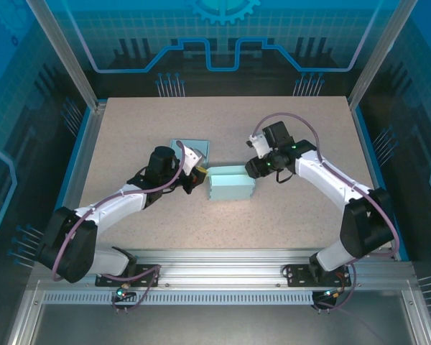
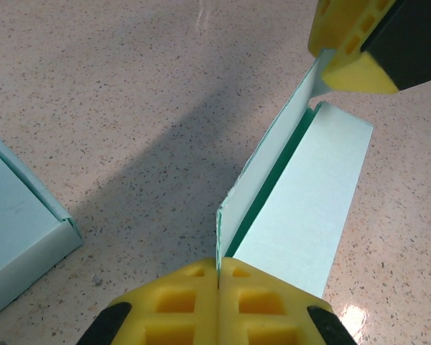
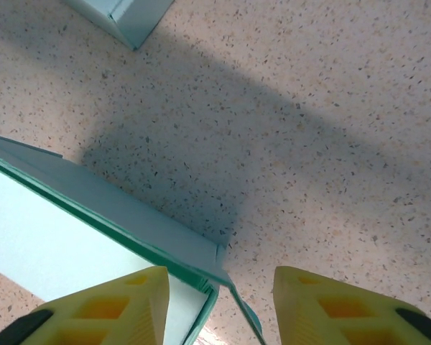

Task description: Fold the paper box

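Paper box (image 1: pixel 231 184) sits mid-surface (image 1: pixel 294 122), between the two arms. Left pincer (image 2: pixel 219 272) is clamped tight on its upright flap (image 2: pixel 269 165) at the left end. Right pincer (image 3: pixel 221 287) is partly spread, fingers straddling the box's right corner, not gripping; second teal piece (image 1: pixel 201 147) lies just behind the left pincer.

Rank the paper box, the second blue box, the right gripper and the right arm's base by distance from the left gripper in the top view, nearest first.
1. paper box: left end of the upright flap pinched in the left gripper.
2. second blue box: just behind that gripper.
3. right gripper: at the paper box's right end.
4. right arm's base: near edge, far right.
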Available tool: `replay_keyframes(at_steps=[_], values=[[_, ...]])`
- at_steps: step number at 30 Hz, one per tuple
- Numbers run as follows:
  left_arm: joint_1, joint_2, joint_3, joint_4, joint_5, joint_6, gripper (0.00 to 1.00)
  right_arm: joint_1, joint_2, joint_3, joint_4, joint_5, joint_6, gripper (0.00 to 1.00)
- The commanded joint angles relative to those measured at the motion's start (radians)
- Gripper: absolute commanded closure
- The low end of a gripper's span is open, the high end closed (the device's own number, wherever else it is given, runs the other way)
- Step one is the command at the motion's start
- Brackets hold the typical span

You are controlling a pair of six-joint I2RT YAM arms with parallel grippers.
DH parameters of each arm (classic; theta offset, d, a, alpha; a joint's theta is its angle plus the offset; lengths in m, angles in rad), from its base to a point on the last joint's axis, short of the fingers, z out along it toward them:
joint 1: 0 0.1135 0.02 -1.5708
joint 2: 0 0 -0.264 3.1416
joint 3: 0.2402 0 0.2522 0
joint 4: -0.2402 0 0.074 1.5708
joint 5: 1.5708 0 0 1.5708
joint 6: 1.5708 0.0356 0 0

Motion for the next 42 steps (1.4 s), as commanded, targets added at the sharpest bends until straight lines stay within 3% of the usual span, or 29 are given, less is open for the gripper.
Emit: replay_keyframes(at_steps=[1,6,16,23,29,34,42], values=[[-0.008,0.012,0.006,0.010,-0.012,0.019,1.00,-0.014,0.010,0.029,-0.001,-0.030,-0.007,0.62],[-0.014,0.004,0.003,0.017,-0.049,-0.008,1.00,-0.008,-0.011,0.022,-0.012,-0.009,0.050,0.79],[-0.153,0.010,0.015,0.058,-0.296,-0.101,1.00,0.094,-0.056,-0.009,0.007,0.168,0.212,0.95],[-0.234,0.068,0.113,0.013,-0.451,-0.318,1.00,0.168,-0.101,-0.040,0.064,0.328,0.274,1.00],[-0.307,0.120,0.153,0.008,-0.550,-0.413,1.00,0.240,-0.132,-0.097,0.137,0.418,0.356,1.00],[-0.364,0.133,0.133,0.070,-0.636,-0.415,1.00,0.245,-0.159,-0.139,0.205,0.417,0.435,1.00],[-0.408,0.114,0.068,0.172,-0.686,-0.431,1.00,0.246,-0.186,-0.174,0.304,0.375,0.520,0.92]])
